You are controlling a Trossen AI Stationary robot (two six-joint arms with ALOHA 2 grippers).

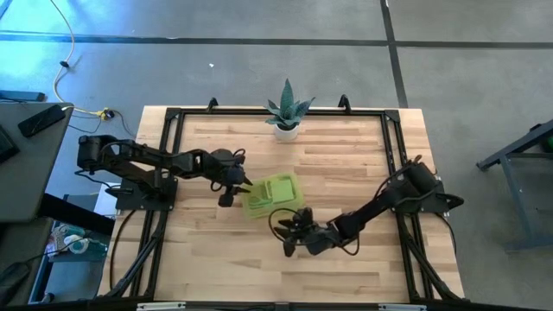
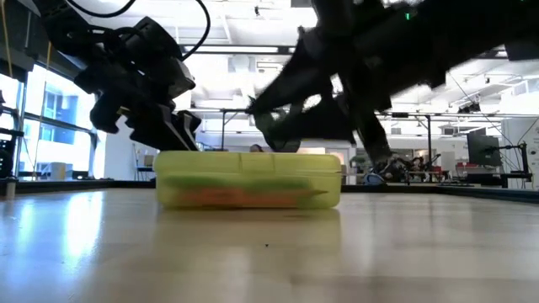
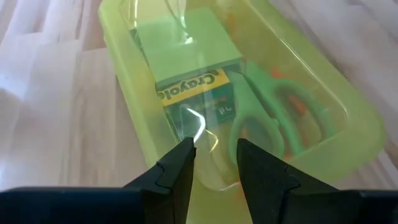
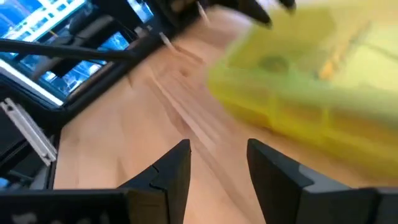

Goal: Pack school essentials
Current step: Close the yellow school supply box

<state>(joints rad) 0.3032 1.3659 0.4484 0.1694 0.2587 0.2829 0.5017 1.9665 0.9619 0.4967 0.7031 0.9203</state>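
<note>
On the wooden table (image 1: 346, 164), taking the high view as a clock face, the translucent yellow-green case (image 1: 270, 195) lies close to the centre, its lid down, and the school essentials show through the plastic. From the left wrist view the lid reveals a green Crayola box (image 3: 193, 65) lying flat, the green-handled scissors (image 3: 273, 112) just beside it, and orange pencils (image 3: 292, 99) partly under the scissor handles. From table height the case (image 2: 248, 179) shows a green band above an orange band inside its wall. The left tool (image 1: 230, 184) reaches in from 9 o'clock and sits at the case's 9 o'clock edge; in its own wrist view the left tool (image 3: 214, 165) has its two dark fingers (image 3: 177, 171) a narrow gap apart, poised over the near end of the lid, gripping nothing that can be seen. The right tool (image 1: 292, 231) comes in from 3 o'clock and hangs near the case's 5 o'clock corner, apart from it; in its wrist view the right tool (image 4: 217, 165) has its fingers (image 4: 174, 168) spread with only bare table between them, the case (image 4: 311, 93) a little ahead. A spiky green potted plant (image 1: 287, 114) stands at 12 o'clock, well apart from the case.
</note>
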